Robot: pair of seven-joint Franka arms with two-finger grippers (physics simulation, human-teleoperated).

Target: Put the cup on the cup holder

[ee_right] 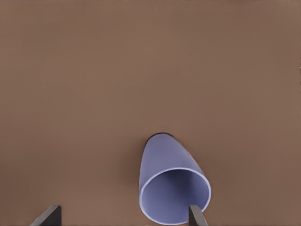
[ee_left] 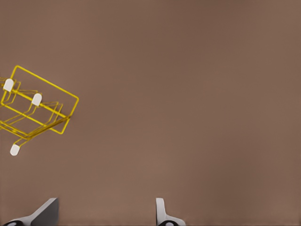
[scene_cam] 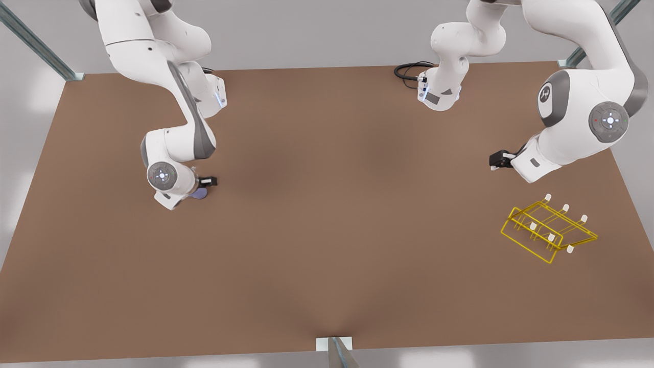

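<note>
With the task barely begun, the right pincer [ee_right: 124,219] is hovering wide open and empty around the cup [ee_right: 173,186] at the worktop's [scene_cam: 327,230] nine o'clock, while the left pincer [ee_left: 106,214] is waiting, open and empty, near the cup holder [scene_cam: 549,230] at four o'clock.

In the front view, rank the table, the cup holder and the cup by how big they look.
1. Table, by far the largest.
2. Cup holder, near the waiting left gripper.
3. Cup, smallest, though the arm above the open right gripper hides most of it, so its full size is unsure.
</note>
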